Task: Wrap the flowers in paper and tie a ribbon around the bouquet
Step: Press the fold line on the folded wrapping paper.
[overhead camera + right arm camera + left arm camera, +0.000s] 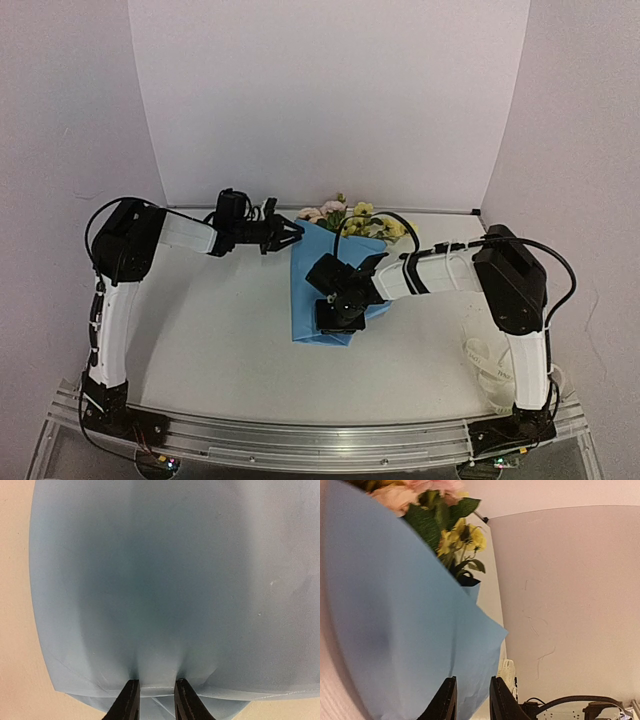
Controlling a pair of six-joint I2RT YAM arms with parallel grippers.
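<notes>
- At ten o'clock on the blue paper [310, 275], the left gripper [292, 236] pinches the sheet's upper edge between nearly closed jaws.
- Centre: paper folded loosely over the flowers [352, 216], blossoms showing at twelve o'clock; the right gripper [338, 318] nips the fold's six o'clock end.
- At four o'clock, the ribbon [488, 366] lies untied; wrapping appears half done, tying remains.

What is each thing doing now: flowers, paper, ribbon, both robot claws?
flowers: inside the paper, blossoms poking out its far end
paper: folded over the flowers, pinched by both grippers
ribbon: lying loose, untied
left gripper: shut on the paper
right gripper: shut on the paper
</notes>
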